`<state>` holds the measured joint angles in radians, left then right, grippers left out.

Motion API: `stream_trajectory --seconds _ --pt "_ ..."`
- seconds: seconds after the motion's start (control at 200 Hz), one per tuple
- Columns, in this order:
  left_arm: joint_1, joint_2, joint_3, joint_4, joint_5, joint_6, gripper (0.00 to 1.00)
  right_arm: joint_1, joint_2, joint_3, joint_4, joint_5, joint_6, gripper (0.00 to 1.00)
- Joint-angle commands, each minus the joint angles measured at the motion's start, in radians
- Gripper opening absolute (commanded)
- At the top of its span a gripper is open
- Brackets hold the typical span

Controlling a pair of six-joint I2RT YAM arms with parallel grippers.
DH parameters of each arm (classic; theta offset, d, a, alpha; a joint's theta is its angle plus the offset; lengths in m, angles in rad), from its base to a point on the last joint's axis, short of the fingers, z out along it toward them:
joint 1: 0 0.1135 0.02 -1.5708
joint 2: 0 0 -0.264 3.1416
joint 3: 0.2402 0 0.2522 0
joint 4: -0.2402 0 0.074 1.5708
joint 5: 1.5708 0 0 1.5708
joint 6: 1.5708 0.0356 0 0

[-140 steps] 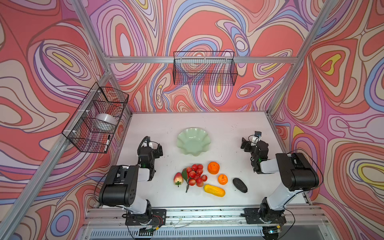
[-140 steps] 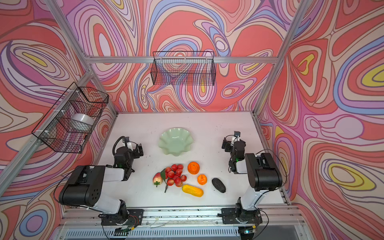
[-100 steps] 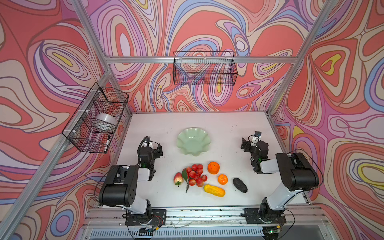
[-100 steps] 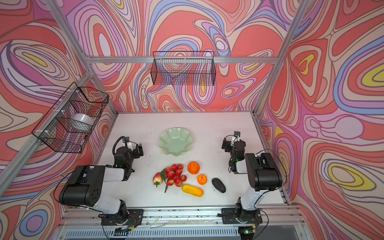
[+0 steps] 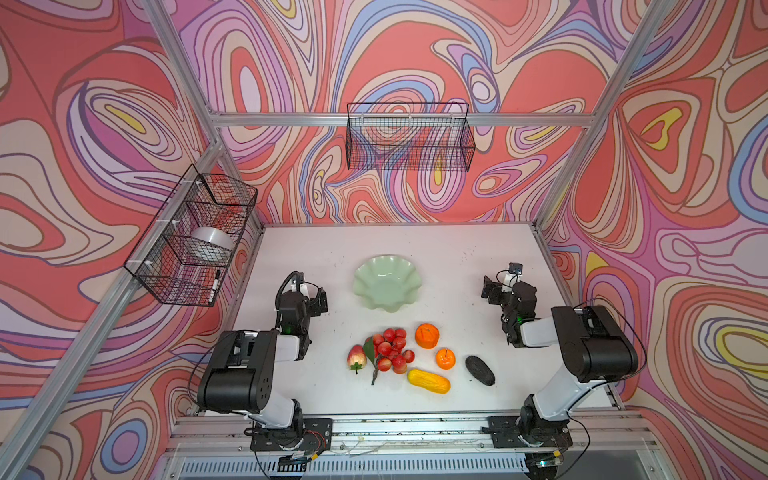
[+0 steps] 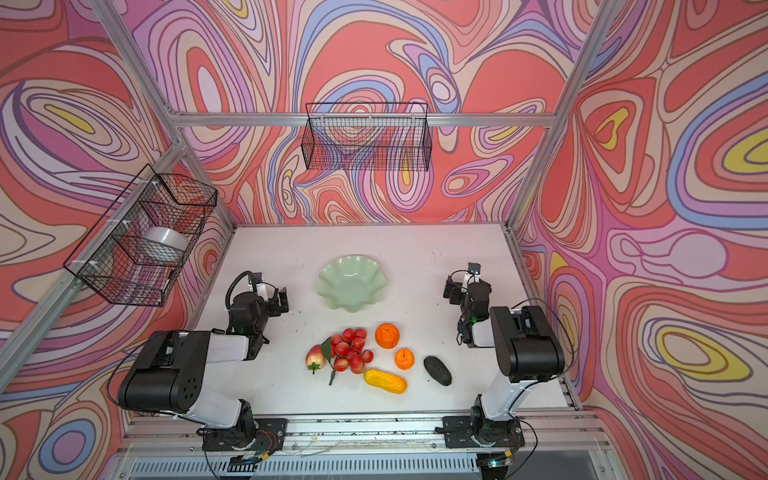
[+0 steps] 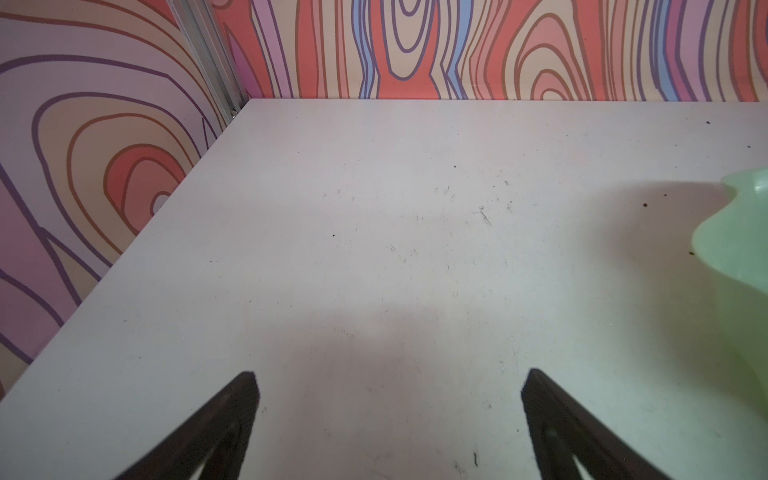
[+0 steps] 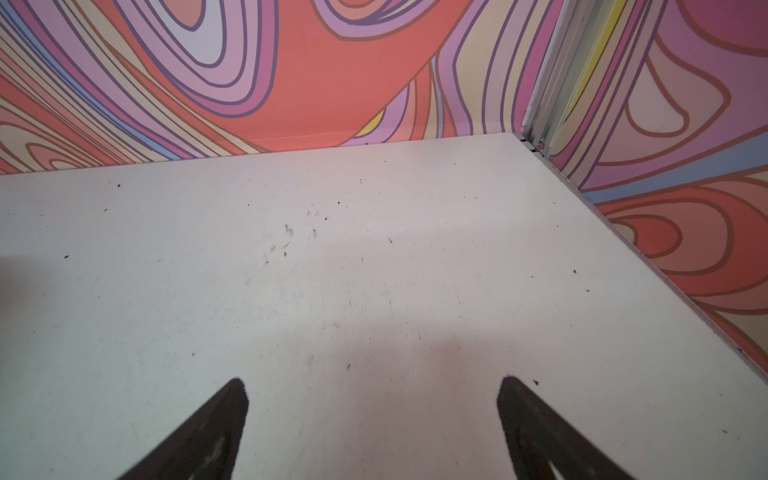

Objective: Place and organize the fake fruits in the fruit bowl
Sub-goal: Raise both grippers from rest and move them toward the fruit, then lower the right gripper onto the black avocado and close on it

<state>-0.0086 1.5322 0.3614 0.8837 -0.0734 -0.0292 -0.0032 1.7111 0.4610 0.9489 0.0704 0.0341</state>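
The pale green scalloped fruit bowl (image 5: 387,282) (image 6: 350,283) stands empty mid-table; its rim (image 7: 739,249) shows in the left wrist view. Nearer the front lie the fake fruits: a red-yellow pear-like fruit (image 5: 356,357), a red grape bunch (image 5: 390,350), two oranges (image 5: 427,336) (image 5: 445,359), a ribbed yellow oblong (image 5: 429,381) and a dark avocado (image 5: 480,370). My left gripper (image 5: 318,297) (image 7: 390,376) rests left of the bowl, open and empty. Right of the bowl, my right gripper (image 5: 492,291) (image 8: 372,383) is open and empty too.
A black wire basket (image 5: 191,245) on the left wall holds a white round bowl (image 5: 210,245) and a marker (image 5: 215,284). Another wire basket (image 5: 409,137) hangs on the back wall. Patterned walls and aluminium posts close in the white table (image 5: 457,249).
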Motion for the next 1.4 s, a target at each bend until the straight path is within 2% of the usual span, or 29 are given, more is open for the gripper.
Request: stream_trajectory --seconds 0.0,0.18,0.25,0.29,0.34,0.371,0.406,0.461,0.476,0.486,0.516,0.546,0.576,0.626,0.706,0.776,0.886,0.951,1.021,1.137,1.232,1.392 --pt "-0.005 0.009 0.021 -0.008 0.020 0.017 1.00 0.005 0.002 0.017 -0.009 0.000 -0.005 0.98" --pt "-0.005 0.010 0.022 -0.009 0.023 0.018 1.00 0.005 -0.001 0.009 0.001 0.002 -0.006 0.98" --pt "-0.004 0.006 0.015 -0.001 0.024 0.018 1.00 0.005 -0.034 0.023 -0.042 0.049 0.012 0.98" --pt "-0.004 -0.003 0.017 -0.005 0.027 0.019 1.00 0.005 -0.095 0.066 -0.175 0.083 0.024 0.98" --pt "-0.004 -0.054 0.042 -0.092 0.027 0.020 1.00 0.005 -0.192 0.178 -0.472 0.100 0.063 0.98" --pt "-0.004 -0.107 0.081 -0.207 0.021 0.007 1.00 0.005 -0.234 0.276 -0.649 0.101 0.107 0.98" --pt "-0.004 -0.177 0.160 -0.433 -0.003 -0.049 1.00 0.005 -0.265 0.371 -0.807 0.083 0.179 0.98" --pt "-0.004 -0.270 0.268 -0.699 0.015 -0.102 1.00 0.005 -0.286 0.497 -1.012 0.008 0.314 0.98" --pt "-0.004 -0.296 0.284 -0.748 0.031 -0.111 1.00 0.004 -0.288 0.510 -1.012 0.008 0.314 0.98" --pt "-0.004 -0.315 0.295 -0.779 0.042 -0.119 1.00 0.003 -0.290 0.534 -1.073 -0.066 0.332 0.98" --pt "-0.004 -0.376 0.310 -0.847 0.067 -0.149 1.00 0.003 -0.296 0.555 -1.115 -0.193 0.299 0.98" --pt "-0.003 -0.445 0.305 -0.873 0.079 -0.177 1.00 0.003 -0.306 0.547 -1.125 -0.280 0.279 0.98" --pt "-0.003 -0.518 0.286 -0.870 0.097 -0.196 1.00 0.003 -0.320 0.529 -1.130 -0.317 0.289 0.98" --pt "-0.004 -0.634 0.239 -0.824 0.144 -0.196 1.00 0.003 -0.345 0.504 -1.173 -0.322 0.311 0.98" --pt "-0.004 -0.744 0.199 -0.779 0.171 -0.188 1.00 0.007 -0.388 0.510 -1.361 -0.313 0.322 0.96" --pt "-0.004 -0.755 0.231 -0.835 0.135 -0.220 1.00 0.029 -0.464 0.487 -1.513 -0.263 0.326 0.96" --pt "-0.004 -0.710 0.309 -0.945 0.162 -0.232 1.00 0.089 -0.603 0.437 -1.735 -0.152 0.353 0.96" --pt "-0.003 -0.667 0.369 -1.050 0.110 -0.263 1.00 0.132 -0.659 0.432 -1.868 -0.121 0.411 0.95" --pt "-0.004 -0.636 0.426 -1.125 0.094 -0.261 1.00 0.254 -0.701 0.445 -1.940 -0.059 0.517 0.94" --pt "-0.002 -0.638 0.425 -1.102 0.091 -0.291 1.00 0.399 -0.688 0.443 -1.995 -0.034 0.654 0.94" --pt "-0.001 -0.654 0.429 -1.111 0.124 -0.288 1.00 0.471 -0.678 0.390 -2.009 -0.006 0.710 0.94" --pt "-0.001 -0.671 0.426 -1.111 0.102 -0.282 1.00 0.571 -0.739 0.296 -1.971 0.027 0.794 0.94"
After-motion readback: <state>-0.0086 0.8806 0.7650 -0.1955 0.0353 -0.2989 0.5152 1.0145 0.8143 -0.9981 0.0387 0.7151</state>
